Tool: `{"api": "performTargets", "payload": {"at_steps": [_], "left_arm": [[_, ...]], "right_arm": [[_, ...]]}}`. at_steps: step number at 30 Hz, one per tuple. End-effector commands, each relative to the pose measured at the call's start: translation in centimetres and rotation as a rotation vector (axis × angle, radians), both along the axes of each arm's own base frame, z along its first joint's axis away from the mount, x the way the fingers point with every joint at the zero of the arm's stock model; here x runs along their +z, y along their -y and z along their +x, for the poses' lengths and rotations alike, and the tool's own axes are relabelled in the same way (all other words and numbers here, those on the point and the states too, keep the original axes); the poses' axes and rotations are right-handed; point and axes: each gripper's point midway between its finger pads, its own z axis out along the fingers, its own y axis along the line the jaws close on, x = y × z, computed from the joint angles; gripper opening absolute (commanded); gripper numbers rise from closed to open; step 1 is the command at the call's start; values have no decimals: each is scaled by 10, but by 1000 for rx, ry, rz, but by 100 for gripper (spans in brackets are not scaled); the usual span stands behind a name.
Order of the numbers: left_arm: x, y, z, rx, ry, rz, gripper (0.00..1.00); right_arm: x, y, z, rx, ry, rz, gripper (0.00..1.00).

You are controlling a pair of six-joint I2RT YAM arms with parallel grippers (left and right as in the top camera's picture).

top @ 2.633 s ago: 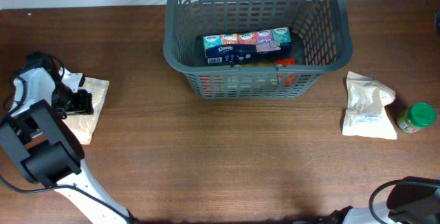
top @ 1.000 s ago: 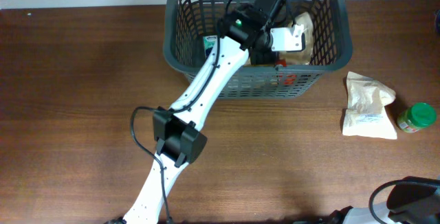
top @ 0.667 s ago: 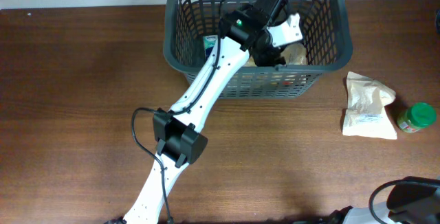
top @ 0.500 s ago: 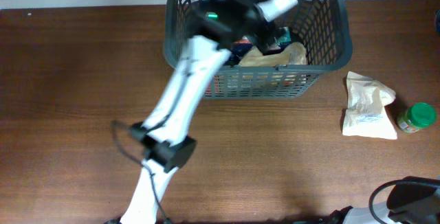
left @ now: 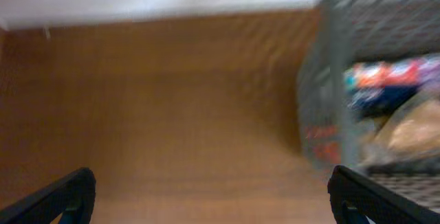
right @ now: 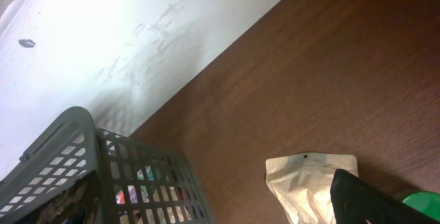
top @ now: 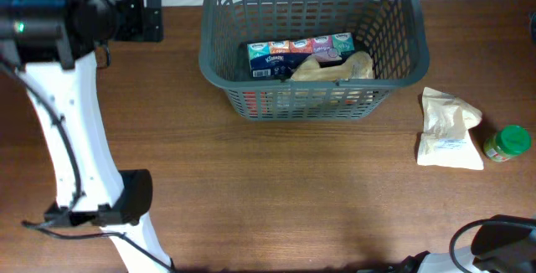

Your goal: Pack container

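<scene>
The dark grey slotted basket (top: 226,64) stands at the back middle of the table. In it lie a pack of tissue boxes (top: 285,53) and a tan pouch (top: 331,68). My left gripper (top: 151,18) is left of the basket, over the table's far edge. In the blurred left wrist view it is open and empty (left: 220,207), with the basket (left: 330,93) to its right. Only a part of my right arm (top: 494,239) shows at the bottom right. In the right wrist view the right gripper (right: 220,214) stands open and empty, with one finger (right: 375,200) over a white pouch (right: 302,183).
A white pouch (top: 448,129) lies on the table right of the basket, with a green-lidded jar (top: 507,143) beside it. The basket's corner (right: 75,131) also shows in the right wrist view. A white wall runs behind the table.
My left arm carried the tan pouch from the table's left side into the basket, let it go, then swung out to the far left. The right side has not changed.
</scene>
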Motion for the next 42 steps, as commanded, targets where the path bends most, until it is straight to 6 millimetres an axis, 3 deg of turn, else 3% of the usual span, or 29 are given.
{"api": "performTargets", "payload": {"at_steps": [1,5,8,13,22,26,42], "left_arm": [[-48,-29,-1,87,-170,-6,99],[-86,-39,-7,111,-303,-12,99],[-109,-38,-13,111,-385,-16,99],[-134,-38,-22,111,-478,-18,99],[-141,-37,-24,109,-503,-19,99],[-141,-37,-24,109,-503,-19,99],[-141,-37,-24,109,-503,-19,99]], "right_arm": [[7,-1,-1,1,18,-2,99],[-8,20,-9,-99,-66,-55,99],[-46,55,-39,-282,-285,-141,99],[-95,74,-63,-371,-486,-177,99],[-176,67,-83,-359,-649,-129,99],[-204,69,-88,-366,-666,-120,99],[-251,90,-112,-438,-667,-68,99]]}}
